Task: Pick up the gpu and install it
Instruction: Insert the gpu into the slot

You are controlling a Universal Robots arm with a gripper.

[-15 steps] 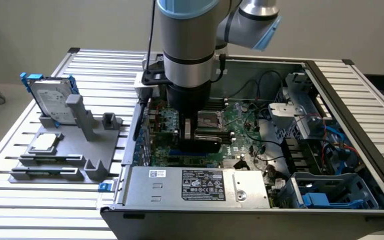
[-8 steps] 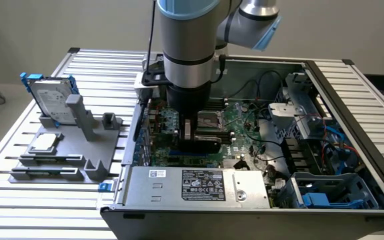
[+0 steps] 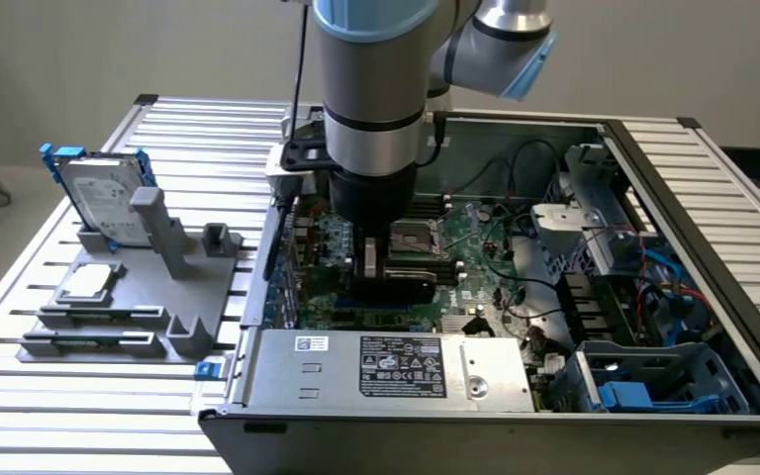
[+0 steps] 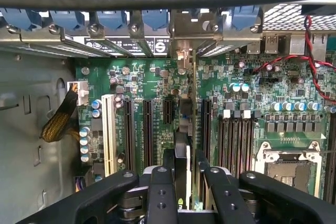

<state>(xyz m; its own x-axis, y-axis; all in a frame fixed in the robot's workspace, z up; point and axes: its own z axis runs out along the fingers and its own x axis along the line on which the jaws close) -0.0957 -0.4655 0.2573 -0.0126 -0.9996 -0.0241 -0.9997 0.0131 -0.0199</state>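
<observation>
Inside the open computer case [image 3: 697, 188] on the bench [image 3: 195, 124], the gripper [image 4: 185, 195] pinches the gpu [image 4: 185, 156] upright on edge over the motherboard [image 4: 142, 80] slots, toward the exterior view's left; likely so its lower edge meets a slot squarely.

The arm [image 3: 373, 89] is held upright, with a grey-and-blue joint [image 3: 506, 40] bent off at the top toward the exterior view's right, and the wrist is pointed straight down. The gripper [image 4: 185, 157] is carried low. Its two black fingers [image 4: 161, 187] are set close together, apparently clamped on the thin gpu [image 3: 404, 290] between them.
</observation>
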